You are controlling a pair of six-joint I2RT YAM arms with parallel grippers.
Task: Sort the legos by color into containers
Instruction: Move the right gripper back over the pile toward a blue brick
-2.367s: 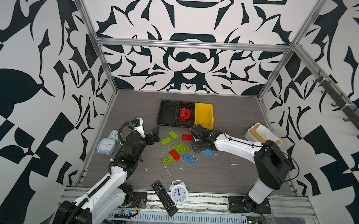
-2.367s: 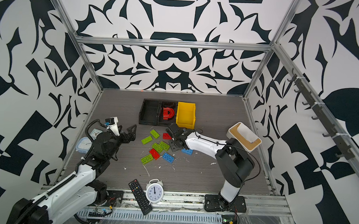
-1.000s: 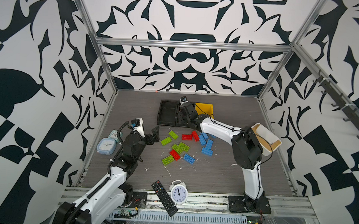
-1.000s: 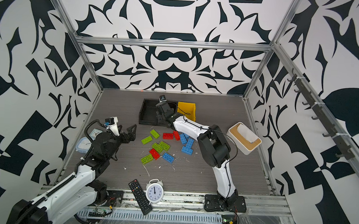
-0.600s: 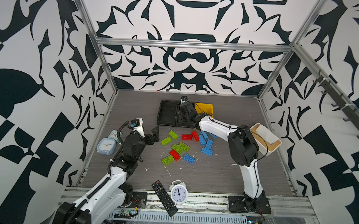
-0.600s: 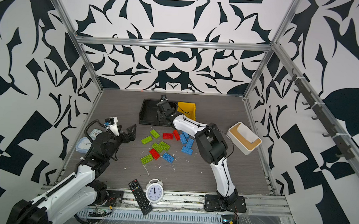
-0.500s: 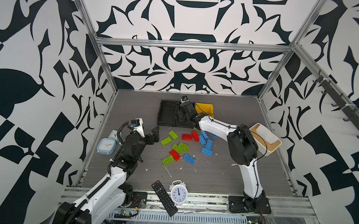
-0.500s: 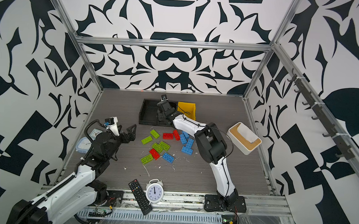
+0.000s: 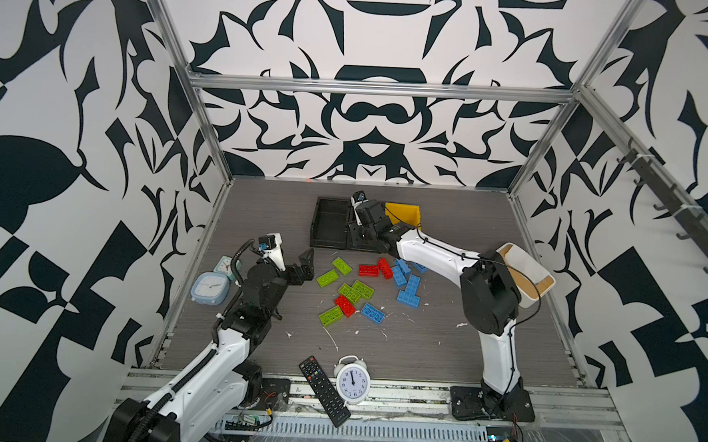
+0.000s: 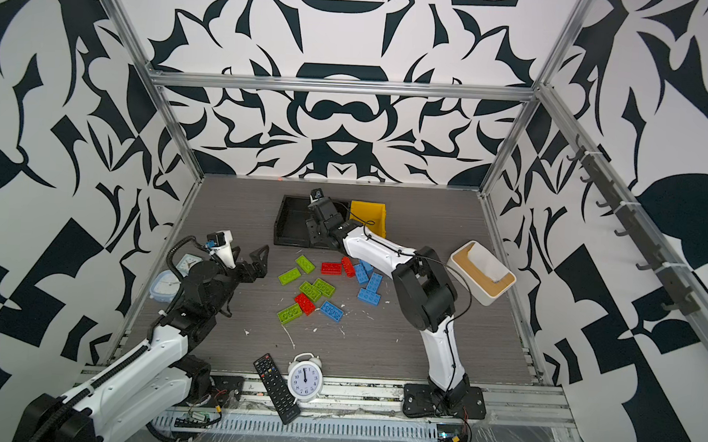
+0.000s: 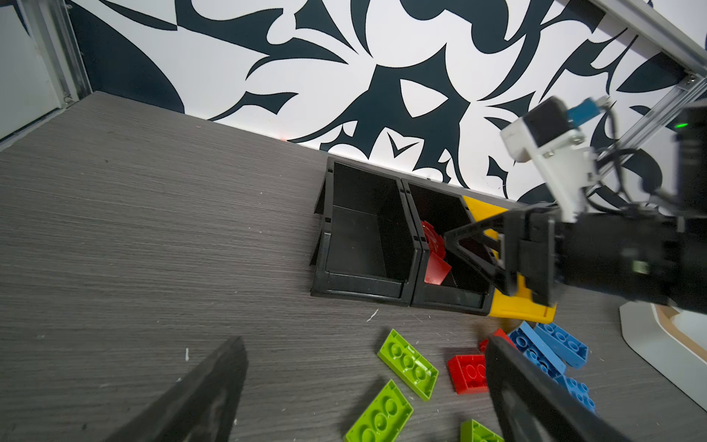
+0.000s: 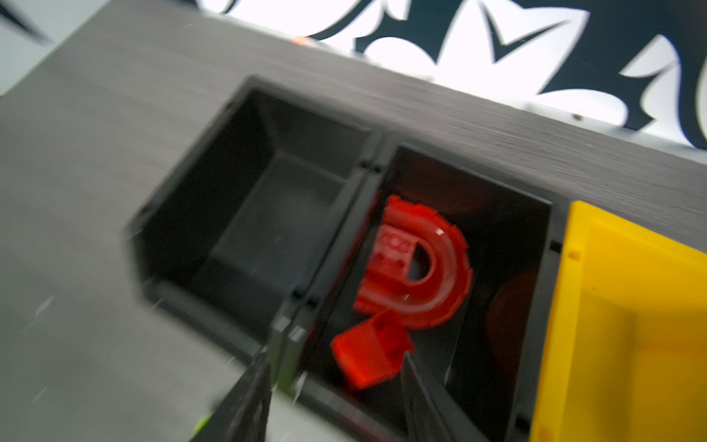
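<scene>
Now right gripper gapes above joined black plastic bins, red studded brick loose inside (left gripper gapes too)

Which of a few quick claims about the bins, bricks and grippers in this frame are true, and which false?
1. The red arch piece lies in the middle black bin. True.
2. The outer black bin holds green bricks. False: it is empty; the green bricks are on the table.
3. The left gripper is shut on a green brick. False: it is open and holds nothing.
4. The right gripper is above the middle black bin, jaws apart. True.
5. Every red brick is binned. False: three red bricks lie on the table.
</scene>
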